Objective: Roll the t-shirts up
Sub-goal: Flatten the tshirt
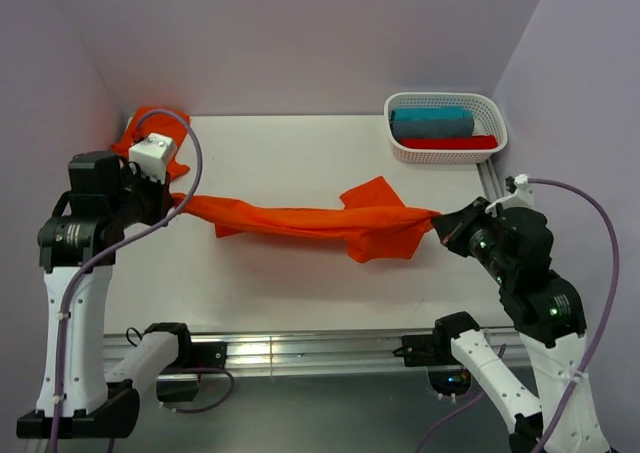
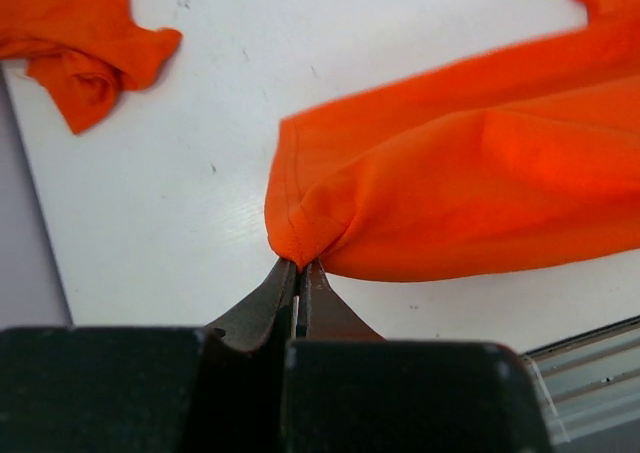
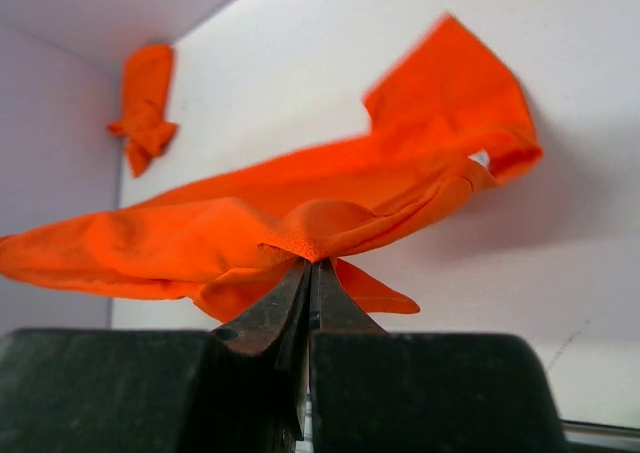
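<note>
**Top view.** One shirt [image 1: 320,221] is pulled out into a long, bunched band across the middle of the table [image 1: 300,293]. It runs from a point just in front of the basket [image 1: 440,156] away to the table's left side. Left jaws are clamped on the end far from the basket, right jaws on the end nearest it. The left arm [image 1: 90,223] and right arm [image 1: 520,263] stand well apart. A loose flap fans out at the basket end. A second shirt [image 1: 140,123] lies crumpled in the far corner opposite the basket, partly behind the left wrist. The basket holds a teal cloth [image 1: 432,123] with a red cloth [image 1: 455,142] on its near side.

**Left wrist.** Jaws are together, pinching a gathered hemmed corner of the shirt. The fabric spreads away toward the basket side. The second shirt is apart from it, at the upper left of the view.

**Right wrist.** Jaws are together on a stitched edge. The shirt hangs clear of the table here, with a shadow below it. The second shirt sits small at the far wall.
</note>
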### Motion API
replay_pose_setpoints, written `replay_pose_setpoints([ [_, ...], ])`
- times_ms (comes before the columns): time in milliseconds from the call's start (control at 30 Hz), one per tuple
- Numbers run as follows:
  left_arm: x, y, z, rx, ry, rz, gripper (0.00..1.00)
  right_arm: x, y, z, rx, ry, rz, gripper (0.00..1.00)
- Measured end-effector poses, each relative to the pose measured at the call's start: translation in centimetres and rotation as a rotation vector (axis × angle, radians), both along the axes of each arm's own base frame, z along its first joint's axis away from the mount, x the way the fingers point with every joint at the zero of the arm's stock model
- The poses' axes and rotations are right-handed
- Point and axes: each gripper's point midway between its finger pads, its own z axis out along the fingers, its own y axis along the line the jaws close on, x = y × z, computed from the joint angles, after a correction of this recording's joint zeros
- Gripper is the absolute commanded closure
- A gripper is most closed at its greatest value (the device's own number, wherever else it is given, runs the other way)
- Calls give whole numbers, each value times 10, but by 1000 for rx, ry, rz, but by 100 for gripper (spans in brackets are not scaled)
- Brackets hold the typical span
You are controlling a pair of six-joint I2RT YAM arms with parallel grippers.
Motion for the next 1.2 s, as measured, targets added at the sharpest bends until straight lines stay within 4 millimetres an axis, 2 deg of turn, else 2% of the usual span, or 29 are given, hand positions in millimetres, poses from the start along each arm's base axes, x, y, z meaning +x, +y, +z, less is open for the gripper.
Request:
replay_pose_setpoints([
  [167,-13,5,54,-3,-159,38,100,-16,6,62,51,-156,56,100],
  [233,-12,6,74,-17,-233,57,100,-17,8,83,57,-206,77,100],
  [300,-10,7,91,-31,-296,74,100,-8,13,100,51,-238,99,100],
  [400,14,7,105,-54,-342,90,100,32,27,115,24,-230,135,100],
  [433,27,6,106,-60,-349,93,100,53,32,116,7,-216,144,100],
  [500,69,5,103,-67,-348,97,100,97,43,111,-24,-181,160,100],
  [567,121,5,92,-75,-326,109,100,142,53,106,-58,-158,170,100],
  [600,152,5,86,-78,-328,119,100,172,59,98,-81,-130,178,100],
  [700,227,9,54,-75,-306,158,100,247,74,86,-132,-110,187,100],
  [767,265,12,39,-74,-290,183,100,295,82,91,-157,-139,189,100],
  [800,287,14,39,-77,-303,195,100,318,86,97,-170,-169,182,100],
  [867,319,18,56,-93,-359,209,100,347,89,113,-183,-243,166,100],
  [933,339,24,87,-106,-451,217,100,357,86,130,-195,-305,143,100],
  [967,342,28,104,-112,-500,224,100,358,84,137,-199,-329,131,100],
  [1067,335,48,148,-117,-619,248,100,346,72,163,-195,-410,95,100],
  [1133,324,59,164,-114,-666,261,100,332,61,176,-186,-443,69,100],
  [1200,309,68,164,-105,-676,265,100,322,52,183,-176,-469,44,100],
])
